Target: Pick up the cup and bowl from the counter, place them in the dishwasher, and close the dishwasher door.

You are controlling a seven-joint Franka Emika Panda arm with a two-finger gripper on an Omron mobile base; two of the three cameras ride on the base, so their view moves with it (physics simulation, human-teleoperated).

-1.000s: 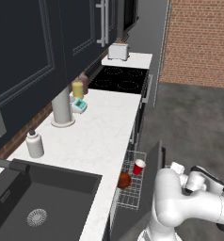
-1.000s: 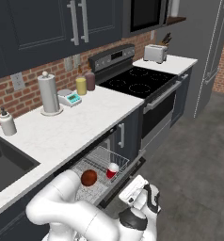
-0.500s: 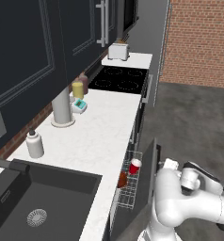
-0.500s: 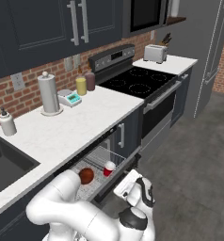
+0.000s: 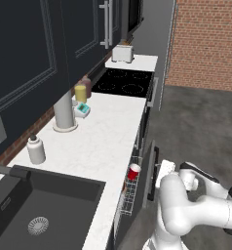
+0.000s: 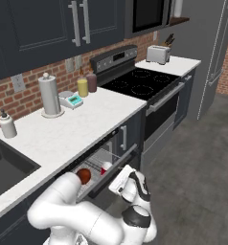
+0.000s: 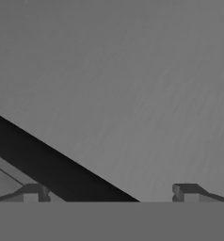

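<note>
The red cup (image 5: pixel 133 172) stands in the dishwasher's wire rack (image 5: pixel 129 195), under the white counter (image 5: pixel 113 132). The reddish-brown bowl (image 6: pixel 84 175) lies in the same rack, with the cup (image 6: pixel 105 167) just right of it. The dishwasher door (image 5: pixel 149 168) is tilted steeply upward, leaving only a narrow gap over the rack. My white hand (image 6: pixel 120 180) rests against the door's outer face (image 6: pixel 117 164). In the hand view my gripper (image 7: pixel 111 192) is open, the fingertips (image 7: pixel 34 190) set wide apart with the flat grey panel close in front and nothing between them.
A black stove (image 6: pixel 144 83) stands past the dishwasher, with a toaster (image 6: pixel 157 54) beyond it. On the counter stand a paper towel roll (image 6: pixel 50 95), a yellow jar (image 6: pixel 82 87) and a soap bottle (image 6: pixel 7 125). A sink (image 5: pixel 35 215) lies at the near end. Open grey floor (image 5: pixel 201 127) spreads beside the cabinets.
The dishwasher door has swung upward from a wide-open tilt to nearly upright, and my hand followed it toward the cabinets. The cup and bowl stayed in the rack.
</note>
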